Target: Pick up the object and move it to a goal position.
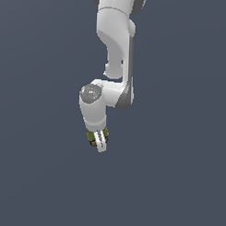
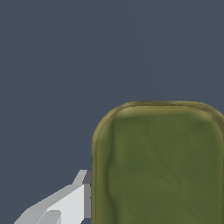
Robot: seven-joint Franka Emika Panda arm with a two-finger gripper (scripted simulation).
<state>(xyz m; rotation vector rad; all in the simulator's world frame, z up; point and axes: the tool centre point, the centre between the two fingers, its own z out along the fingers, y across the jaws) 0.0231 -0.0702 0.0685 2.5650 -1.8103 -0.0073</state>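
Already your white two-fingered gripper (image 1: 99,143) is clamped on the small olive-green boxy block (image 1: 92,137), so treat it as light, rigid and probably slick, keeping the pinch across its flat sides.

My Panda arm (image 1: 115,45): white, hanging straight down from above, wrist (image 1: 94,102) bent, claw (image 1: 99,143) pointing down, fingers (image 1: 103,141) closed around a load.
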